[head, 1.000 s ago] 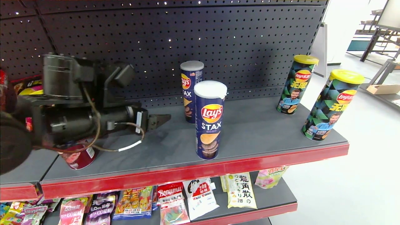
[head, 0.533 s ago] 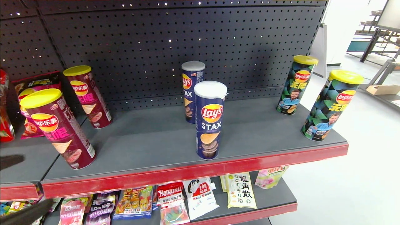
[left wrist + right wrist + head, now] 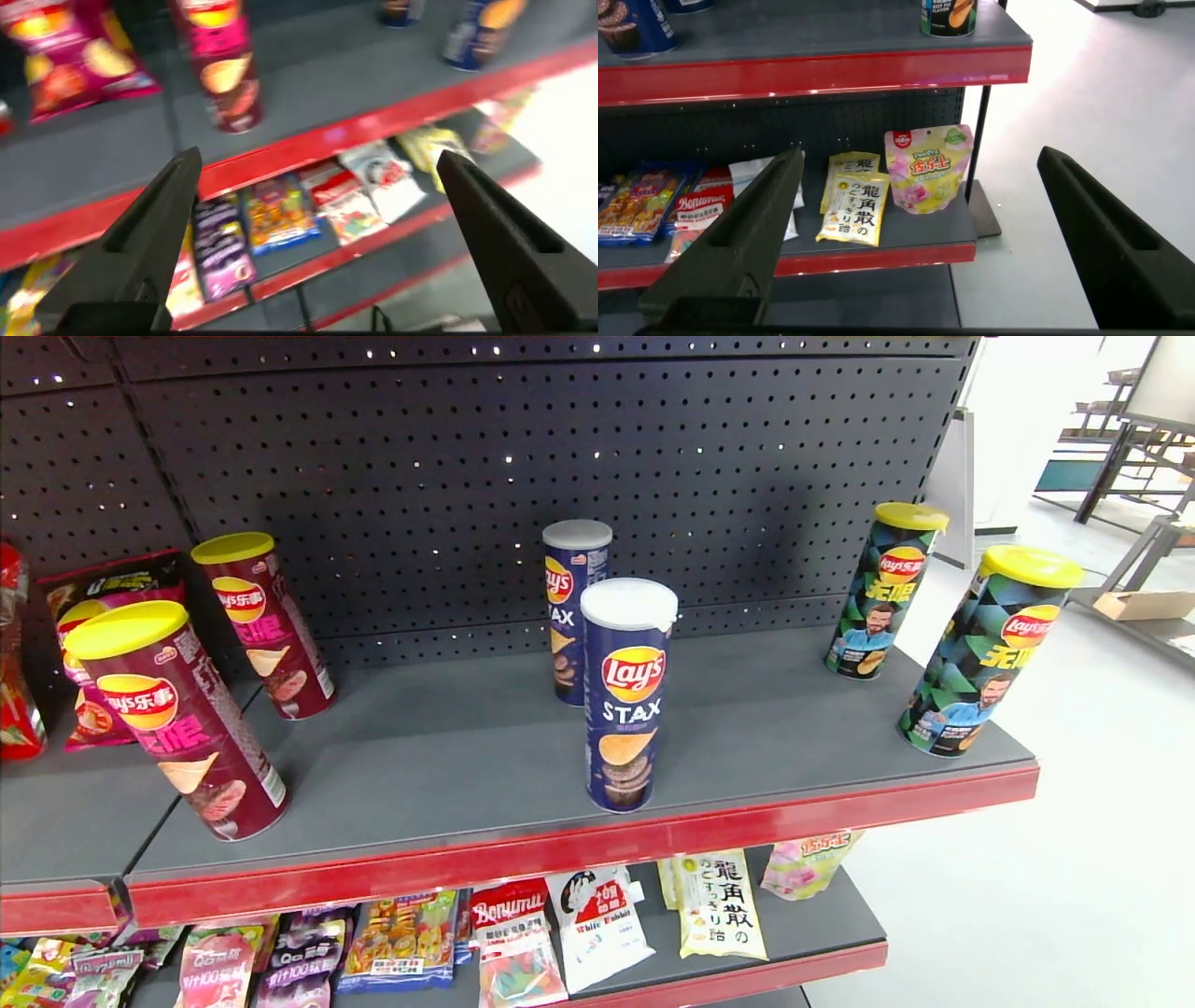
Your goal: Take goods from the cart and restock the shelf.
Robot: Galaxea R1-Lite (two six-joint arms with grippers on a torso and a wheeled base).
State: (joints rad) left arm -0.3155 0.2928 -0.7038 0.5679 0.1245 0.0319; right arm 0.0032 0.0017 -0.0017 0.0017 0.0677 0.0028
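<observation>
Two maroon chip cans with yellow lids [image 3: 177,719] [image 3: 261,621] stand upright at the left of the grey upper shelf [image 3: 448,756]. Two blue cans [image 3: 627,695] [image 3: 571,607] stand in the middle, and two green cans [image 3: 887,588] [image 3: 994,649] at the right end. My left gripper [image 3: 318,233] hangs open in front of the shelf's red edge [image 3: 308,145], below the front maroon can [image 3: 224,75], with nothing between its fingers. My right gripper [image 3: 924,233] is open too, level with the lower shelf [image 3: 878,252] and holding nothing.
Snack bags [image 3: 513,943] lie in a row on the lower shelf, among them a pink-green bag [image 3: 926,168] and a yellow bag [image 3: 859,210]. Red bags [image 3: 84,616] lean at the far left. A dark pegboard [image 3: 560,476] backs the shelf. Open floor [image 3: 1074,849] lies to the right.
My left arm, stretched over the shelf's left part a second ago, has pulled back down and left out of the head view, uncovering both maroon cans. The cans have not moved.
</observation>
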